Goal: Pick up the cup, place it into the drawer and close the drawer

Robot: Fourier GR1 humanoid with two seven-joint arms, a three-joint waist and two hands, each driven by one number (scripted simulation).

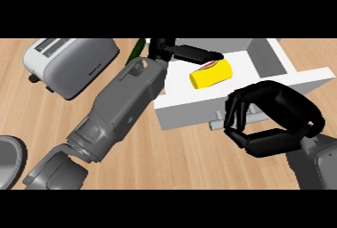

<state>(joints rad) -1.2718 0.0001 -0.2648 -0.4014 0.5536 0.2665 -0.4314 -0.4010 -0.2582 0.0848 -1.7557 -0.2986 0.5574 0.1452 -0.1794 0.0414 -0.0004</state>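
The yellow cup (212, 75) lies tilted inside the open white drawer (197, 104), near its front side. My left forearm reaches diagonally up from the lower left. Its left hand (187, 52) is over the drawer's far edge, with fingers stretched out straight onto the cup's rim and not wrapped round it. My right hand (280, 122) hangs in front of the drawer's right front corner with fingers curled inward and nothing in them. Its fingertips are in front of the grey drawer handle (217, 122); I cannot tell whether they touch it.
A silver toaster (69, 64) stands at the back left on the wooden counter. A grey round dish (10, 162) shows at the left edge. A thin green object (139, 46) peeks out behind the left forearm.
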